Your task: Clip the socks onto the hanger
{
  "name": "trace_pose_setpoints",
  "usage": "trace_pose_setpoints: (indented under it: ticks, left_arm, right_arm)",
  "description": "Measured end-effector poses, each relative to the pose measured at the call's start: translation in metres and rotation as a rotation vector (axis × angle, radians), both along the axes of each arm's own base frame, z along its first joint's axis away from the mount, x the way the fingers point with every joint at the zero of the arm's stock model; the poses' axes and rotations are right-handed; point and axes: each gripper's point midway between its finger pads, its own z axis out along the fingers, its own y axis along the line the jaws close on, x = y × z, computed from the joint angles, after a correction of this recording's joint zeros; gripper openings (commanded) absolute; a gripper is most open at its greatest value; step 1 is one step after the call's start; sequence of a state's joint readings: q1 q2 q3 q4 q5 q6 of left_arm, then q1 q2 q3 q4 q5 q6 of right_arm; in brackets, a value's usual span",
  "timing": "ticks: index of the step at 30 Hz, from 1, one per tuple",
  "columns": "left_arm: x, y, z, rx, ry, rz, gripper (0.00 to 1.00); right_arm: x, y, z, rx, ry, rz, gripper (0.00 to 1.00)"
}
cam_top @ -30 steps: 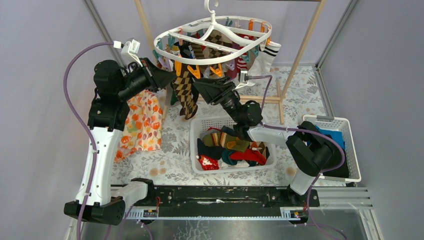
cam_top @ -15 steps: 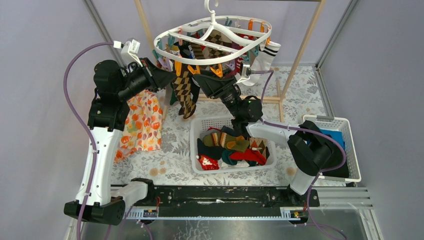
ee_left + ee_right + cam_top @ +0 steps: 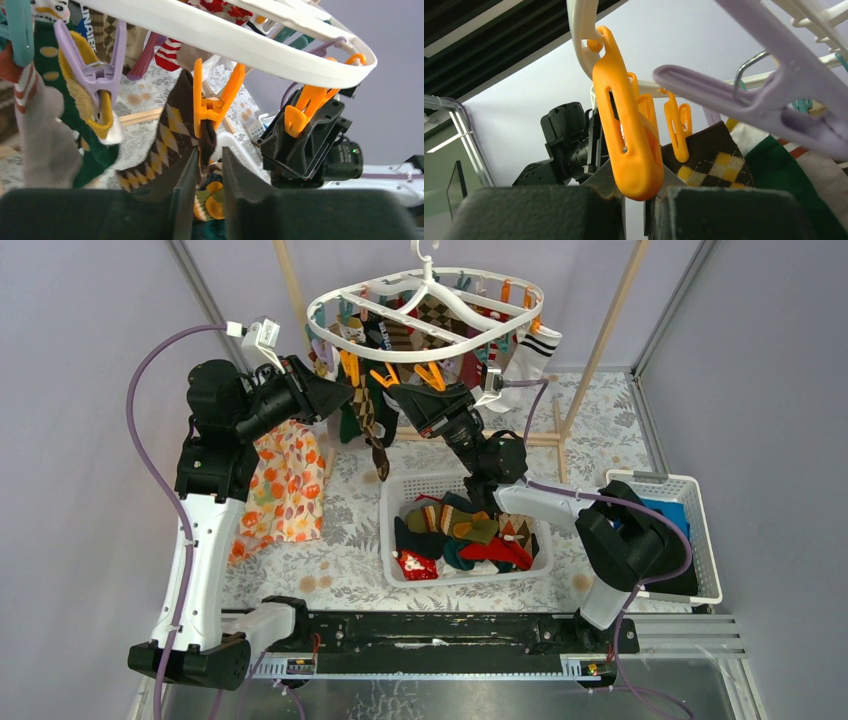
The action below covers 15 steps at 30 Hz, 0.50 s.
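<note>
The white oval hanger [image 3: 427, 280] hangs at the back, with several socks clipped round it. A brown argyle sock [image 3: 365, 415] [image 3: 170, 135] hangs from an orange clip [image 3: 212, 105]. My left gripper [image 3: 340, 398] [image 3: 209, 160] is just below that clip. Its jaws stand narrowly apart, and the sock's dark edge hangs between the tips against the left finger. My right gripper [image 3: 398, 392] [image 3: 644, 192] reaches up under the front rim [image 3: 579, 25]. It is shut on the lower end of a neighbouring orange clip [image 3: 629, 130] [image 3: 305, 105].
A white basket [image 3: 385, 530] with several loose socks sits on the table under the right arm. An orange floral cloth [image 3: 285, 485] hangs at the left. A second basket [image 3: 700, 540] of blue and black clothes stands at the right. The wooden rack's leg [image 3: 600, 350] slants behind the hanger.
My right gripper has closed on the orange clip. The hanger has shifted up and tilted, and the argyle sock has turned more edge-on. The left jaws have eased slightly apart.
</note>
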<state>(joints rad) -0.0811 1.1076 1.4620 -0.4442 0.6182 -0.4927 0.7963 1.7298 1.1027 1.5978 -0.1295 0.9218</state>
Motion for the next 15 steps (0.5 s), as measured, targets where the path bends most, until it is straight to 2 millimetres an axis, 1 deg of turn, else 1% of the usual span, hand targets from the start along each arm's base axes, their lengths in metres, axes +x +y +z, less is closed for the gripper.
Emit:
trace_pose_setpoints:
  ticks: [2,4,6,10,15]
  left_arm:
    - [-0.001,0.001,0.001,0.004,0.003,0.003,0.49]
    - [-0.003,0.002,0.003,0.008,0.001,0.005,0.62]
    - [-0.005,0.003,0.009,0.012,-0.012,0.007,0.68]
    - [-0.015,0.004,0.02,0.007,-0.028,0.013,0.73]
    - [-0.032,-0.002,0.032,-0.05,-0.023,-0.028,0.75]
  right_arm:
    - [0.0,0.0,0.0,-0.003,-0.006,-0.007,0.01]
    - [0.0,0.001,0.0,-0.016,-0.014,-0.026,0.0]
    - [0.001,0.005,-0.002,-0.041,-0.017,-0.05,0.0]
    - [0.0,0.011,-0.003,-0.085,-0.016,-0.114,0.0]
    - [0.001,0.019,-0.007,-0.133,-0.012,-0.209,0.02]
